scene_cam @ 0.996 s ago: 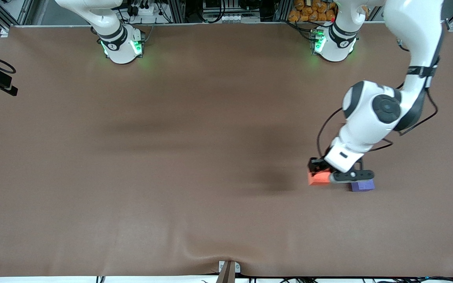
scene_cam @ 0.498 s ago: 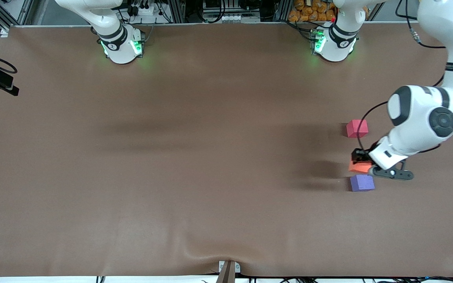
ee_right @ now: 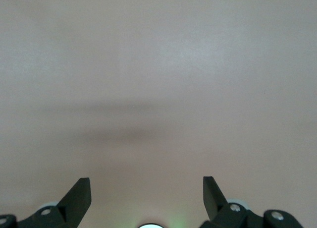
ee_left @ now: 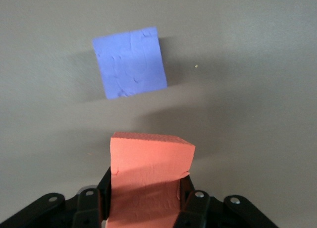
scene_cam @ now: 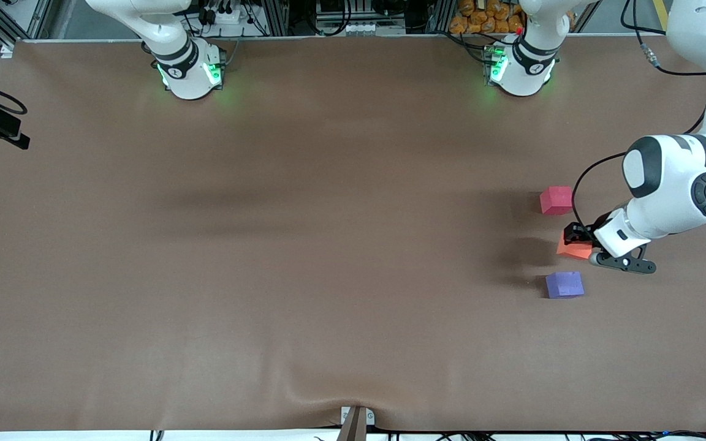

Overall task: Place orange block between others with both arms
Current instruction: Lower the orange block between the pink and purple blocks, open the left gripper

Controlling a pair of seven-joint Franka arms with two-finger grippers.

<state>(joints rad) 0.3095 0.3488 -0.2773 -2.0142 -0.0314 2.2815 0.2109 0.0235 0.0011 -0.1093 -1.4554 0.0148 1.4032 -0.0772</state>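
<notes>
Now, over at the left arm's end of the tabletop: left gripper (scene_cam: 575, 240) up in the air, clamped on the orange block (scene_cam: 573, 248), carried tilted above the brown tabletop (scene_cam: 328, 245). Hangs over the gap between the red-pink cube (scene_cam: 556, 200) and the purple-blue cube (scene_cam: 564, 285), a touch off their line toward the table's end edge. Not set down; shadow thrown on the mat toward the middle of the table.

Seen from the left wrist: orange block (ee_left: 148, 178) pinched between the two black fingers (ee_left: 190, 200), top edge jutting out past the tips, purple-blue cube (ee_left: 130, 62) flat on the mat below and clear of it, no contact.

On the table itself: red-pink cube farther from the front camera, purple-blue cube nearer, both well in from the front edge and near the end edge, apart from one another with open mat between. Left arm (scene_cam: 678, 190) bent low over that end edge, elbow joint big and white beside the cubes.

Right arm (scene_cam: 163, 37) waiting, folded up by its base near the top edge. Right gripper (ee_right: 147, 196) spread wide, fingers (ee_right: 79, 196) apart, nothing between them, plain mat underneath.
</notes>
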